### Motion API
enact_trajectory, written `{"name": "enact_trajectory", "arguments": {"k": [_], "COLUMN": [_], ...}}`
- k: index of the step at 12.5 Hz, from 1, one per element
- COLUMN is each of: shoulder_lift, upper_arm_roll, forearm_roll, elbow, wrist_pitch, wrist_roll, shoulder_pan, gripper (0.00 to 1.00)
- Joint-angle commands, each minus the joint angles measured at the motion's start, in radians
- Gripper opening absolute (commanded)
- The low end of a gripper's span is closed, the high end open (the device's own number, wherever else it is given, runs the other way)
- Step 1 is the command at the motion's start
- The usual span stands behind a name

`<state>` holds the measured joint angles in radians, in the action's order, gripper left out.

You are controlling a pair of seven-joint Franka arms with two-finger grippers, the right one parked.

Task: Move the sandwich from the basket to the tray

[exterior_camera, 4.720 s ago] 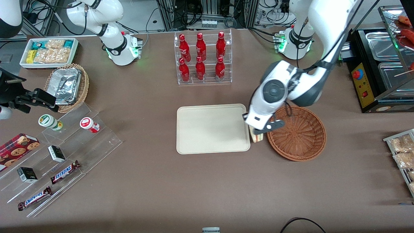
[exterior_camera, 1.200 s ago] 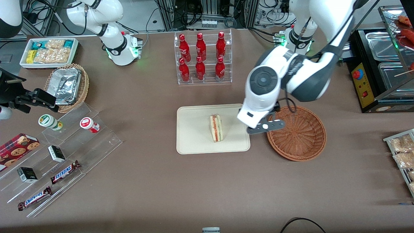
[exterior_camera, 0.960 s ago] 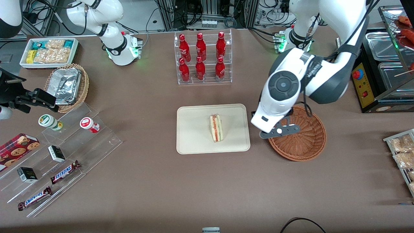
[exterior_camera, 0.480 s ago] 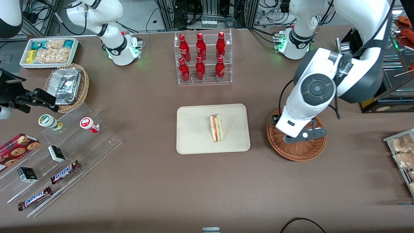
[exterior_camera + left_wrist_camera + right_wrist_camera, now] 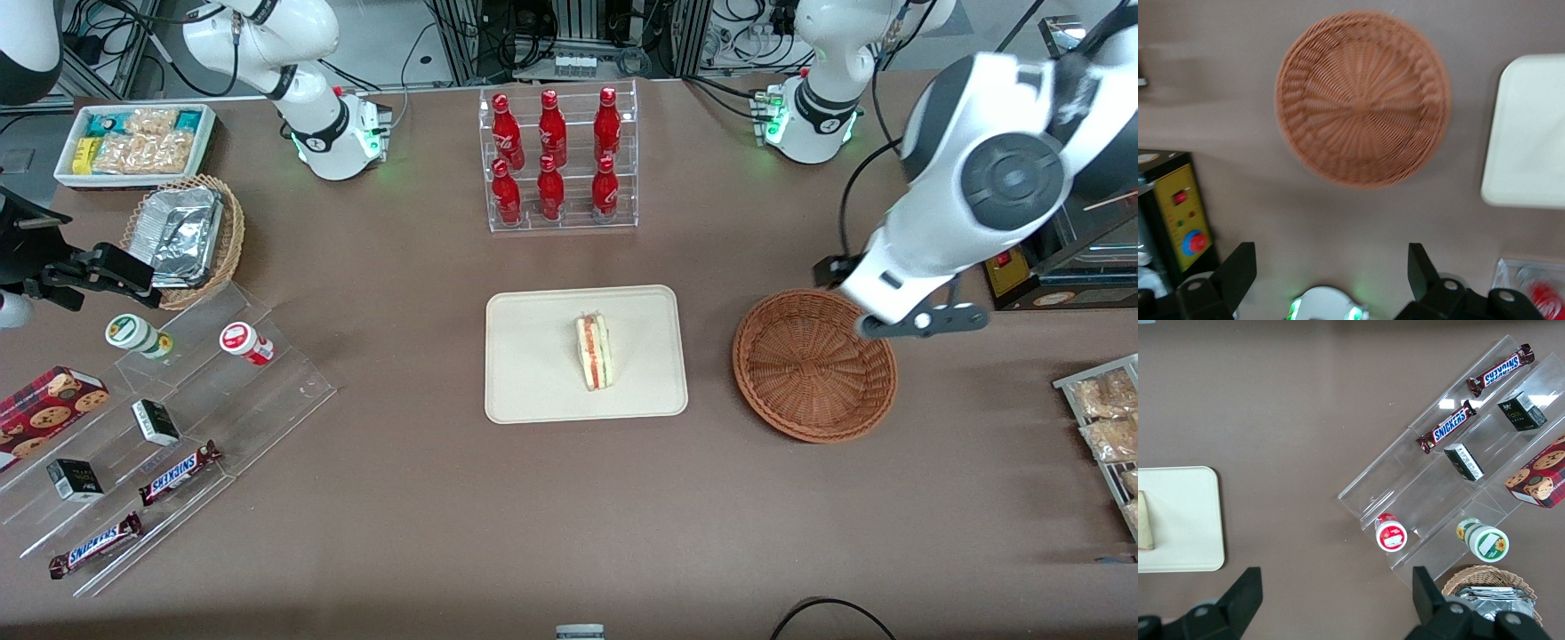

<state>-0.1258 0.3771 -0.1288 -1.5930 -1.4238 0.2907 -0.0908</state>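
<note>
Two bars (image 5: 173, 473) lettered "SNICKERS" are lying on the clear stepped stand (image 5: 178, 418) at the lower left of the front frame; the same word is reading clearly on them in the right wrist view. Writing on the small cartons and the biscuit box nearby is too small to read. The red bottles (image 5: 551, 156) in the clear rack at upper centre are carrying white script that cannot be made out.

The sandwich (image 5: 594, 351) is lying on the tray (image 5: 533, 356) at mid-frame, a pale wedge showing red and green filling stripes along its cut edge, resting slightly toward the basket's end of the tray. The basket (image 5: 813, 364) is sitting just beside the tray, apart from it.

The gripper (image 5: 1331, 273) is hanging above the table, nearer to the front camera than the basket, its fingers (image 5: 1238, 270) standing wide apart, holding nothing and touching nothing.
</note>
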Motion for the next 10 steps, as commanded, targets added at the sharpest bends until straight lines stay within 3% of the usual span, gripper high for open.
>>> {"name": "enact_trajectory", "arguments": {"k": [1,4,10], "shoulder_lift": [0.096,0.149,0.163], "upper_arm_roll": [-0.131,-0.216,-0.3], "forearm_roll": [0.057,0.057,0.057], "elbow": [-0.038,-0.03,-0.004], "wrist_pitch": [0.058,0.128,0.109], "wrist_roll": [-0.15,-0.269,-0.272], "shoulder_pan": [0.048,0.056,0.056], "gripper": [1.0,1.0,1.0]}}
